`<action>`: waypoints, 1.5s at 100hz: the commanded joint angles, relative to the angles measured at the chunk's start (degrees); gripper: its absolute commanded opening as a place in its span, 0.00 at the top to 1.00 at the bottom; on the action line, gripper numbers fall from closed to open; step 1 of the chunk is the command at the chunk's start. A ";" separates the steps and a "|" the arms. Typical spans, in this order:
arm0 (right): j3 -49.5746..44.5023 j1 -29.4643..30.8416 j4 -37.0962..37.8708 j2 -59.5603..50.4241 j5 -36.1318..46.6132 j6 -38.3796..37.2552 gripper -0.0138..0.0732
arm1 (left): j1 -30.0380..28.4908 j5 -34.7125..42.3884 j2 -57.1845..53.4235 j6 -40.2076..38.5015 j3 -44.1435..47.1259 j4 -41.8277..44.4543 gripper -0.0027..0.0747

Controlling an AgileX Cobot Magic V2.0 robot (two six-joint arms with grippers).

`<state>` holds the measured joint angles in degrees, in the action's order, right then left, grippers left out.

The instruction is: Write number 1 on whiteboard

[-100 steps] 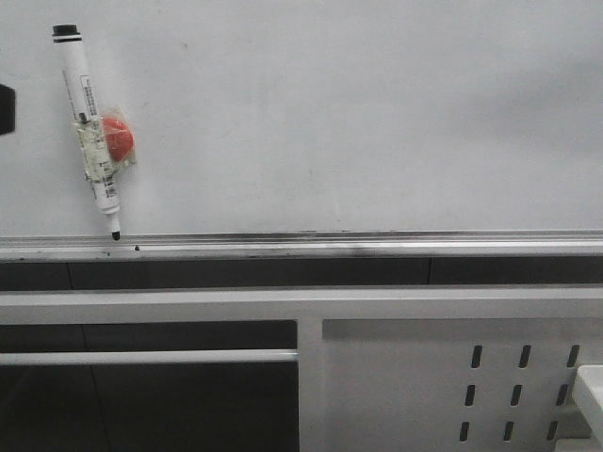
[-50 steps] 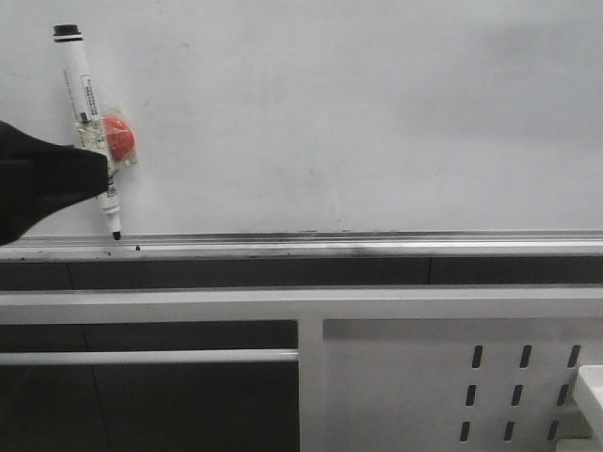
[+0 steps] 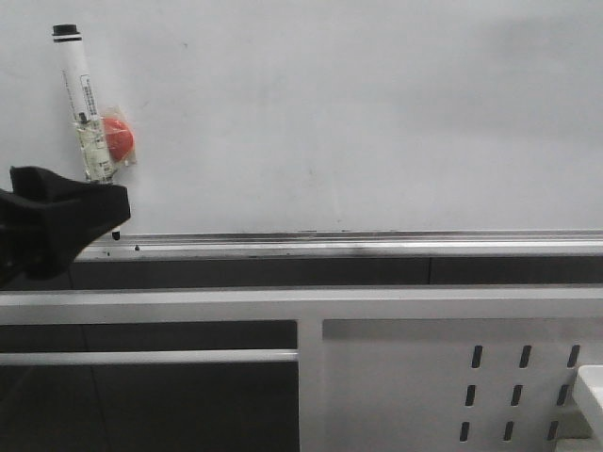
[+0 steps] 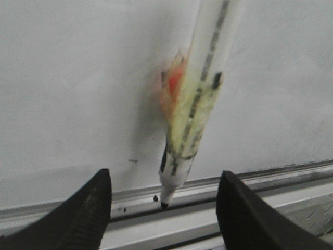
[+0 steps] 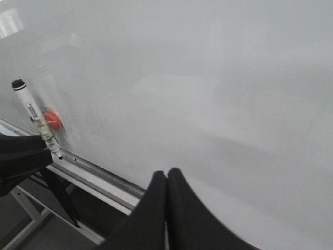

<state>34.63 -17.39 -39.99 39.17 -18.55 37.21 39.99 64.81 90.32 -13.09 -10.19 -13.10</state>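
There is 1 whiteboard [image 3: 358, 122], 1 marker [image 3: 87, 113] with 1 red round piece [image 3: 119, 137] taped to its barrel, and 2 grippers. No stroke of the number 1 shows on the board in any view — only faint small specks. The marker leans against the board's lower left part, cap end up, its tip down at the silver rail [image 3: 377, 247]. The front view shows the left gripper [image 3: 71, 215] as a dark mass covering the marker's lower end, cut off by the frame edge; its jaw state cannot be read there. The left wrist view fills that in: the gripper [image 4: 164, 195] stands wide, 1 finger [image 4: 86, 213] on each side of the marker [image 4: 200, 94], neither touching it, the tip visible between them — though the barrel is blurred. Only the right wrist view shows the right gripper [image 5: 166, 179], its fingers pressed together on nothing, well apart from the marker [image 5: 32, 112], near bare board [image 5: 218, 88]. Below the rail, the front view alone shows a grey perforated panel [image 3: 452, 377].
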 commanded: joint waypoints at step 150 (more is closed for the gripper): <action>4.37 -18.81 4.78 4.58 -7.93 9.54 0.92 | 0.40 -4.77 -7.04 -0.77 -6.00 29.50 0.99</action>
<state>35.99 -30.80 -38.54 42.18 -28.38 43.44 39.99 62.74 88.02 -13.83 -13.44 9.03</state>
